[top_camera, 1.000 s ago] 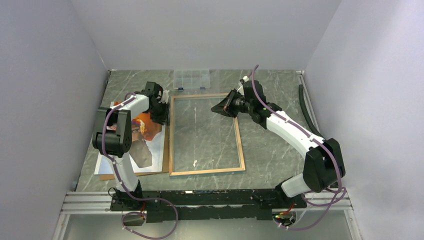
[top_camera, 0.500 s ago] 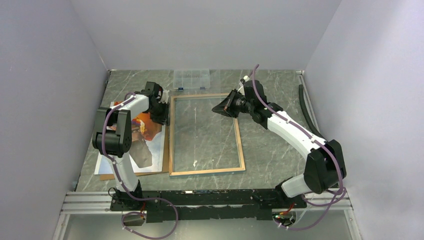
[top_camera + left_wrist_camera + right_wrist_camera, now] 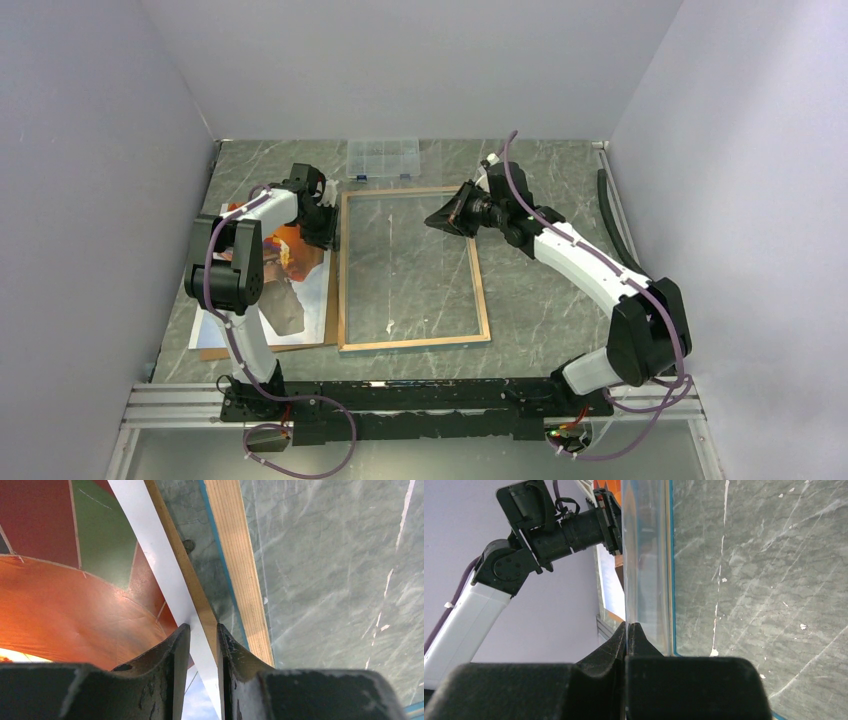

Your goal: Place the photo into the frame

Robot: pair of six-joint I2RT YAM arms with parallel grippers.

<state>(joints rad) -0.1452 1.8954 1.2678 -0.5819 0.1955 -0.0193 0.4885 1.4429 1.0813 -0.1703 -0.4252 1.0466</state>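
Observation:
The frame (image 3: 343,280) lies wood-coloured back up in the middle of the table. The photo (image 3: 290,290), an orange-red balloon print, lies face up to its left on a brown backing board (image 3: 260,350). My left gripper (image 3: 326,232) is low over the photo's right border. In the left wrist view its jaws (image 3: 202,630) stand a narrow gap apart, straddling the white border of the photo (image 3: 75,600) and the board's edge (image 3: 185,575), beside the frame's rim (image 3: 240,570). My right gripper (image 3: 441,218) is over the frame's far right part, shut (image 3: 628,625) on a thin clear pane (image 3: 644,555) seen edge-on.
A small clear plastic compartment box (image 3: 382,158) stands at the back behind the frame. A black cable (image 3: 605,215) runs along the right wall. Grey walls close in the left, back and right. The left arm (image 3: 554,530) shows in the right wrist view.

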